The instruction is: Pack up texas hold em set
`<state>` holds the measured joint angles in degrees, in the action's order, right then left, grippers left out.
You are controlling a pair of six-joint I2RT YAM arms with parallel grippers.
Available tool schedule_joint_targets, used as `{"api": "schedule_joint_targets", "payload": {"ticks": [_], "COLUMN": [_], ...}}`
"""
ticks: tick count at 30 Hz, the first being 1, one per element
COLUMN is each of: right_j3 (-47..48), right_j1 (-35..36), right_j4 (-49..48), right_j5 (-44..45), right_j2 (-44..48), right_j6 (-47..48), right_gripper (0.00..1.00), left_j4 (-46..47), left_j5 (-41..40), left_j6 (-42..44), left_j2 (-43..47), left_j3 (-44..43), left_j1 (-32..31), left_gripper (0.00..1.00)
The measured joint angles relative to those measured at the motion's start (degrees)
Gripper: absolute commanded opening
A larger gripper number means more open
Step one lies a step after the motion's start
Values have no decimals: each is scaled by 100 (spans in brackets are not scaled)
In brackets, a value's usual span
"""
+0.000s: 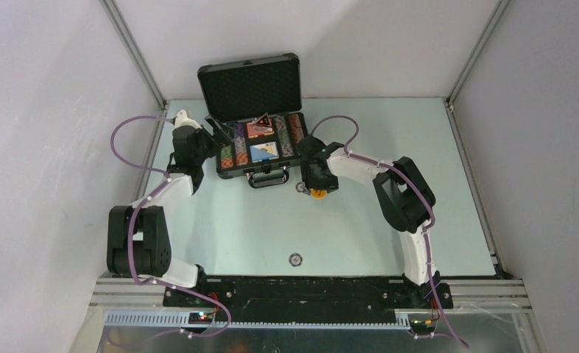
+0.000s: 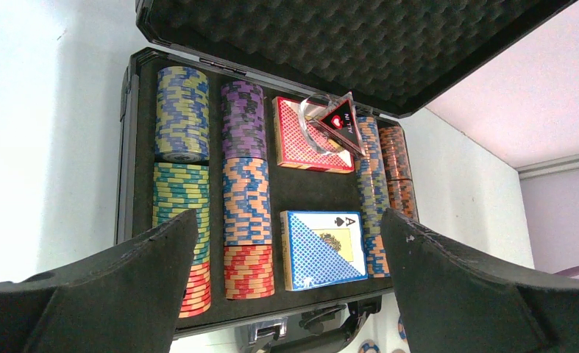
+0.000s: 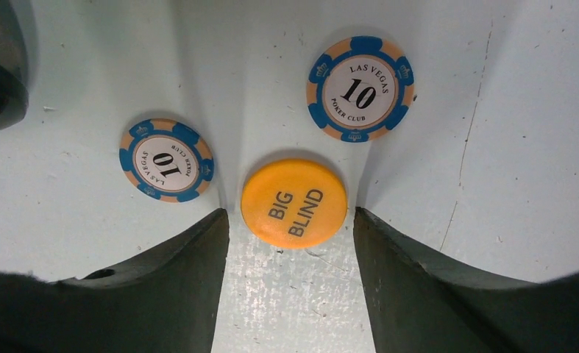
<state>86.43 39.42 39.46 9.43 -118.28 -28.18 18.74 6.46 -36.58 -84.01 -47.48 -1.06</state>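
Note:
The black briefcase (image 1: 249,84) of the texas hold em set lies open at the back of the table. In the left wrist view its tray holds rows of multicoloured chips (image 2: 246,191), a red-patterned deck (image 2: 301,143) with a dark triangular marker (image 2: 341,125) leaning on it, and a blue deck (image 2: 323,246). My left gripper (image 2: 288,220) hangs open over the case's left edge, holding nothing. My right gripper (image 3: 291,217) is open low over the table, its tips either side of an orange "BIG BLIND" button (image 3: 294,202) with small gaps showing.
Two blue "10" chips (image 3: 166,159) (image 3: 360,88) lie flat just beyond the orange button. Another small round chip (image 1: 295,259) sits alone near the front middle of the table. The case handle (image 1: 266,179) faces the arms. Walls close in the table on three sides.

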Motion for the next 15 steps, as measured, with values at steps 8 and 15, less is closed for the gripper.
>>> {"api": "schedule_joint_targets", "payload": {"ticks": [8,15], "right_j3": [0,4], "right_j1": [-83,-94], "right_j4": [-55,-57], "right_j5": [7,15], "right_j2": [0,0], "right_j6": [37,94], "right_gripper": [56,48], "left_j4": [0,0], "left_j5": [2,2], "left_j6": [-2,-2], "left_j2": [0,0], "left_j3": [0,0], "left_j1": [0,2], "left_gripper": [98,98]}}
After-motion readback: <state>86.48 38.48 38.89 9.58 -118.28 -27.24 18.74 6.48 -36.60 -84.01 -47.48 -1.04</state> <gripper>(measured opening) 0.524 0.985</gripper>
